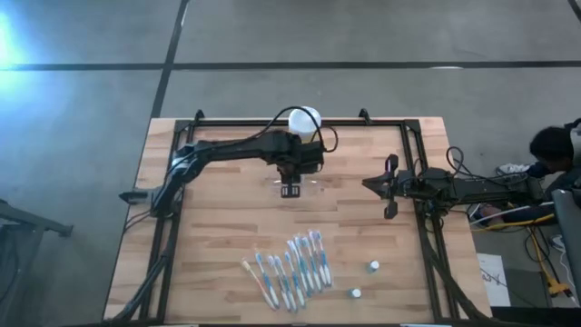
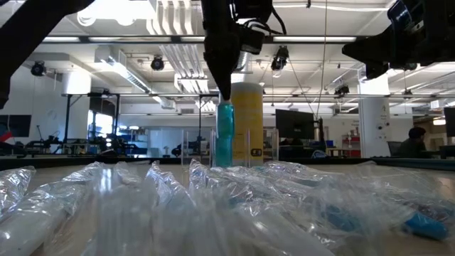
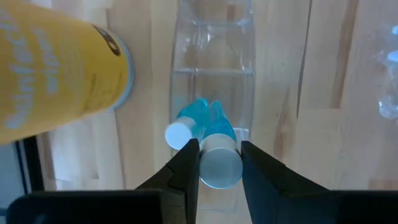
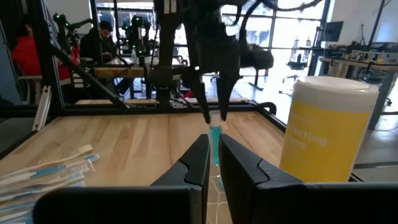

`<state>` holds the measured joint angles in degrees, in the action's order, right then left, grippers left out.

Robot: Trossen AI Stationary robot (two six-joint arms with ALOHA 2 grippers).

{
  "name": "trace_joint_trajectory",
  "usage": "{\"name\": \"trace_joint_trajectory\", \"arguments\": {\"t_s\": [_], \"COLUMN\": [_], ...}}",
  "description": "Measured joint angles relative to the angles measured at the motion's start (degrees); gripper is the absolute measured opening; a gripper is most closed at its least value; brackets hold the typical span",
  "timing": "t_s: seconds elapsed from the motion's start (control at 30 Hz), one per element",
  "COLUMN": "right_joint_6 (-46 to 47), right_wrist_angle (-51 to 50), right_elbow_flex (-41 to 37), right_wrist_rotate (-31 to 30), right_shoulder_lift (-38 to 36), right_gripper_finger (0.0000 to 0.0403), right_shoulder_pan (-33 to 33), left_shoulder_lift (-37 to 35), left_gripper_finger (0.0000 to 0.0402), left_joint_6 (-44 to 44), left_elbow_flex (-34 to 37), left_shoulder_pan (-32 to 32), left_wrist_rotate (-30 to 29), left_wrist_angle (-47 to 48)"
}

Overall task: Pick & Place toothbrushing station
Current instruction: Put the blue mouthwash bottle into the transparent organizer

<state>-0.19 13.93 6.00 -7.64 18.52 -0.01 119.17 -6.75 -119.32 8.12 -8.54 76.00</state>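
Observation:
The toothbrushing station [image 3: 211, 68], a clear holder with slots, stands on the wood beside a yellow jar [image 1: 304, 120] with a white lid. My left gripper [image 1: 290, 188] points down over the holder, shut on a small blue tube [image 3: 219, 163] with a pale cap. A second blue tube [image 3: 181, 132] with a white cap stands in the holder next to it. My right gripper [image 1: 369, 184] waits shut and level at the table's right, touching nothing. My left gripper pinches the blue tube at its capped top end [image 3: 219, 155] between its two fingers [image 3: 186, 163], coming from above and pointing down. The tube [image 2: 225, 135] hangs upright below the fingers, its lower end down in the clear holder. Whether it rests on the bottom I cannot tell.
Several wrapped toothbrushes [image 1: 290, 265] lie side by side near the table's front edge. Two small white-capped things [image 1: 373, 266] [image 1: 356, 293] lie to their right. A black frame [image 1: 272, 119] runs around the table. A person [image 1: 549, 145] sits beyond the right edge.

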Motion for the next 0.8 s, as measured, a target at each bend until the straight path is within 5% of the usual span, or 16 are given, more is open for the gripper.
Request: {"name": "trace_joint_trajectory", "arguments": {"t_s": [0.8], "right_joint_6": [0.00], "right_wrist_angle": [0.02], "right_elbow_flex": [0.00], "right_wrist_rotate": [0.02], "right_shoulder_lift": [0.02], "right_gripper_finger": [0.0034], "right_shoulder_pan": [-0.02], "left_shoulder_lift": [-0.26], "left_gripper_finger": [0.0093], "left_joint_6": [0.59], "left_elbow_flex": [13.69], "left_shoulder_pan": [0.08], "left_wrist_rotate": [1.67], "left_wrist_angle": [-11.58]}}
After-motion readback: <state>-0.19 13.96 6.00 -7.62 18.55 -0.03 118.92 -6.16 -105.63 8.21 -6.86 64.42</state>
